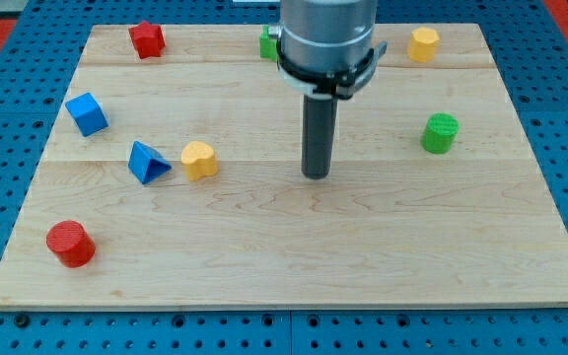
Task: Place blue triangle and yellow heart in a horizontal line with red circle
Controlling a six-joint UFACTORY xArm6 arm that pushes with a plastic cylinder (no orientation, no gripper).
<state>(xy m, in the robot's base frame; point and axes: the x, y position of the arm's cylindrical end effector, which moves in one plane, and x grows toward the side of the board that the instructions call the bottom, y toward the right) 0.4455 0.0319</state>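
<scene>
The blue triangle (148,163) lies at the view's left on the wooden board, with the yellow heart (198,159) just to its right, a small gap between them. The red circle (70,244) sits near the board's bottom left corner, below and left of both. My tip (316,175) rests on the board near the middle, well to the right of the yellow heart and touching no block.
A blue cube (87,113) lies at the left, a red star-like block (147,39) at the top left. A green block (268,42) shows partly behind the arm. A yellow block (423,44) sits at top right, a green cylinder (440,133) at right.
</scene>
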